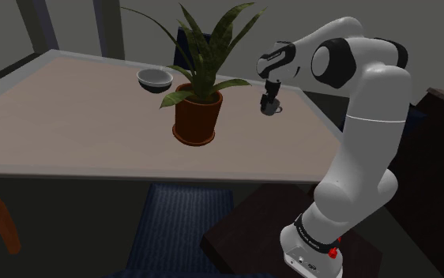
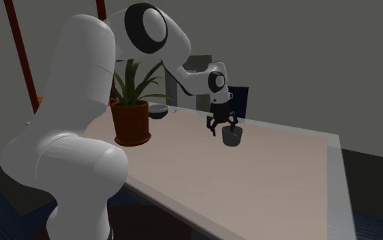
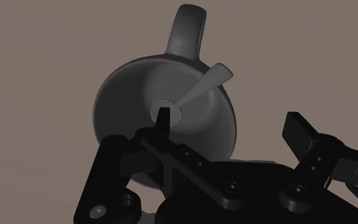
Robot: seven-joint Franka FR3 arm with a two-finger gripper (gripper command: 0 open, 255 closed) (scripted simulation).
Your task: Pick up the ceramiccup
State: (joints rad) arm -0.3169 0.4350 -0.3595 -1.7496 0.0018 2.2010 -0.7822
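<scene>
First, bowl (image 1: pixel 155 77): grey, at the shoulder view's left on the far part of the tabletop (image 1: pixel 70 134), well apart from the cup.
Potted plant (image 1: pixel 196 118): a red-brown pot with long green leaves, standing mid-tabletop between the bowl and the cup.
Cup (image 1: pixel 272 109): dark grey and upright on the tabletop, right of the plant and near the edge on the arm's side; in the wrist view its handle (image 3: pixel 187 32) points away from the end effector.
End effector (image 1: pixel 269 98): right above the cup and released. The fingers stand apart, one finger (image 3: pixel 163 121) over the cup's hollow and the other outside its wall, and neither visibly presses it.
Arm (image 1: pixel 363 142): white, at the shoulder view's right, bending over from the stand.
Done: the reach looks complete, with one wall of the cup between the fingers.
Left: closing on that wall, then lifting; the cup is not yet held.
</scene>
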